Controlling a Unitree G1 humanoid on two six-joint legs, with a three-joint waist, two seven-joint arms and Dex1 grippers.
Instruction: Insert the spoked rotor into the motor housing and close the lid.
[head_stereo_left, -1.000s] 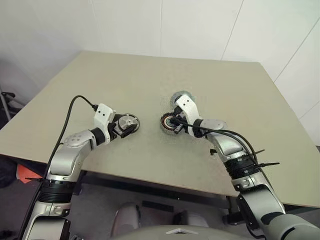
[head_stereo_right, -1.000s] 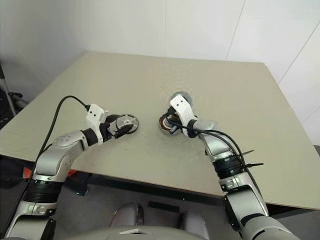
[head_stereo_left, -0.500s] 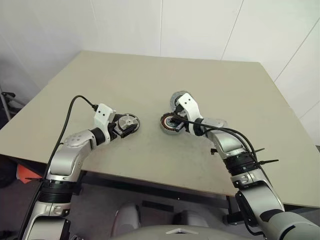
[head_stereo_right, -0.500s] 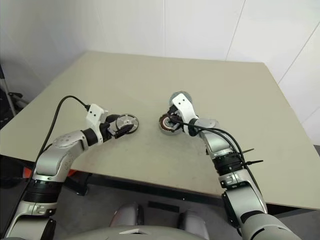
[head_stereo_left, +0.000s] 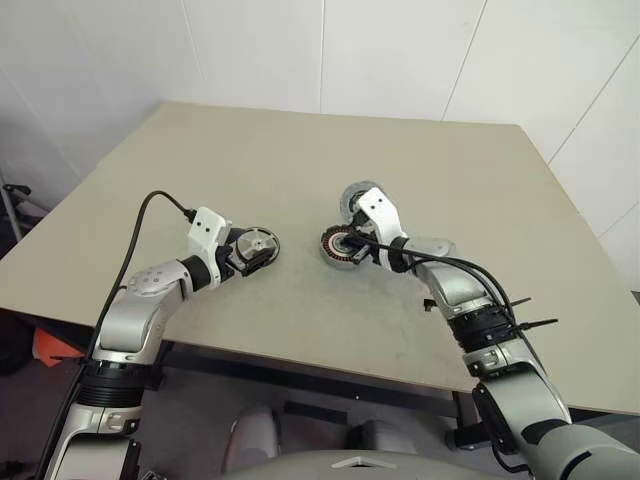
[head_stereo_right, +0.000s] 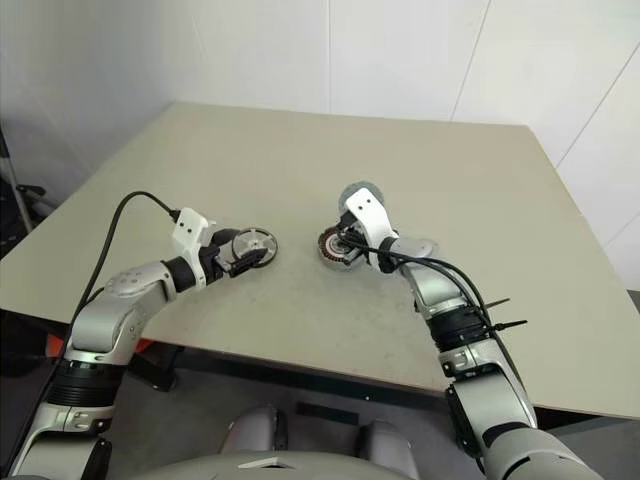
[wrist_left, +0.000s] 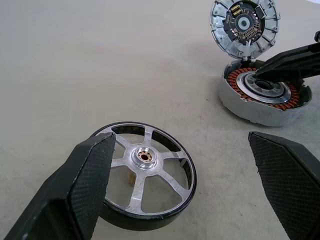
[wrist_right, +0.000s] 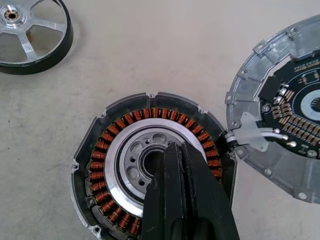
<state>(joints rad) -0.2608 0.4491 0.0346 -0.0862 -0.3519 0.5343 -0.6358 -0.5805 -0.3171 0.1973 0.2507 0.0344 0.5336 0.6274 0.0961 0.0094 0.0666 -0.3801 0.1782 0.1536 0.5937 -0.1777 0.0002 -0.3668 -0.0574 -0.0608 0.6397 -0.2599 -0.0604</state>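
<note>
Two end effectors, left (wrist_left: 185, 175) spread around spoked rotor (wrist_left: 145, 175), right (wrist_right: 175, 165) pressed together over motor housing (wrist_right: 100, 165).

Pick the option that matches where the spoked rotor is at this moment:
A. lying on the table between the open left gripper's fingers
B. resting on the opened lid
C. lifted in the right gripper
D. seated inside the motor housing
A: the spoked rotor lies flat on the table between the spread fingers of the left gripper, apart from the motor housing.

Spoked rotor (wrist_left: 145, 175) lies flat, well apart from open motor housing (wrist_right: 150, 165).
</note>
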